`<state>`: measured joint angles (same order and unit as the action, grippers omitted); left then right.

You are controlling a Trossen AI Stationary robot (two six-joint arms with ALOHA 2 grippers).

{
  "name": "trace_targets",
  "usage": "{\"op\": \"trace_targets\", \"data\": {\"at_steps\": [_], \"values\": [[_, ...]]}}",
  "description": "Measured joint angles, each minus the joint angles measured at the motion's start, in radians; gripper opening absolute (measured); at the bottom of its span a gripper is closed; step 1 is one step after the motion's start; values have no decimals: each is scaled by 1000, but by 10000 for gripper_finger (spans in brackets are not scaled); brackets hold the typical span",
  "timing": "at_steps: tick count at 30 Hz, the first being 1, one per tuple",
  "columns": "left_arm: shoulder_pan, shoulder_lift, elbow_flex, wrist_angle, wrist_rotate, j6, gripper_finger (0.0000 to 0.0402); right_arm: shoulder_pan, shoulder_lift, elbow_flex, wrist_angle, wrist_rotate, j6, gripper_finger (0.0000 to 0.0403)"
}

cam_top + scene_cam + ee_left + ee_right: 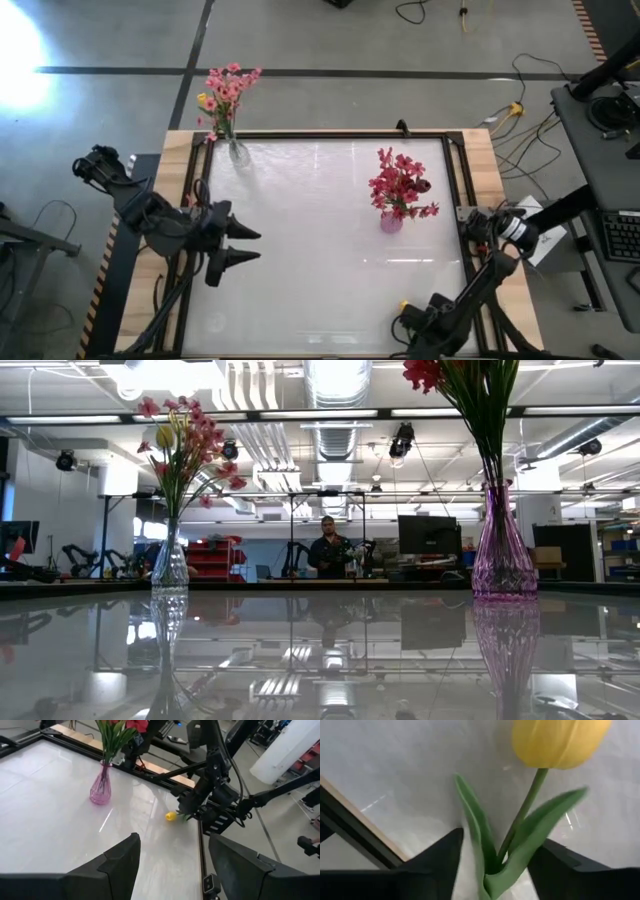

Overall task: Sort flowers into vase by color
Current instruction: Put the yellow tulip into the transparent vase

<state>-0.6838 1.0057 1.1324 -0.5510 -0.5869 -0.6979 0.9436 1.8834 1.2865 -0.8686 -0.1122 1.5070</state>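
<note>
A yellow tulip (557, 740) lies on the white table near its near right corner (171, 816). My right gripper (495, 870) points down over it, open, one finger on each side of the lower stem (520, 815) and its green leaves. A clear vase (238, 152) at the far left holds pink flowers (230, 85) and a yellow bud. A purple vase (391, 222) right of the middle holds red flowers (400, 185). My left gripper (250, 245) hovers open over the table's left side, with nothing between its fingers. My right gripper comes from above with its fingers (435, 865) on either side of the tulip's leaves (485, 850) at the stem's lower end. Whether they touch the leaves I cannot tell. The tulip lies flat on the table.
The table has a dark frame rail (355, 830) close beside the tulip. Both vases (170, 565) (503, 550) stand upright toward the far side. The broad middle and near-left of the table (320, 280) is bare. A person (329, 550) stands far behind the table.
</note>
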Motion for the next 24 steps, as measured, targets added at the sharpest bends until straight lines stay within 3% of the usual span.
{"op": "trace_targets", "data": {"at_steps": [3,9,19,24], "values": [[0,-8,0,-7,0,6,223,-14,-8,0,7,6,-4,136],[0,-11,0,-6,-7,30,223,-68,-57,25,-15,142,-46,25],[0,-17,-1,-59,-8,32,223,-220,-219,196,-42,310,-284,13],[0,-16,-2,-53,-58,34,223,-281,-302,316,-9,459,-437,13]]}}
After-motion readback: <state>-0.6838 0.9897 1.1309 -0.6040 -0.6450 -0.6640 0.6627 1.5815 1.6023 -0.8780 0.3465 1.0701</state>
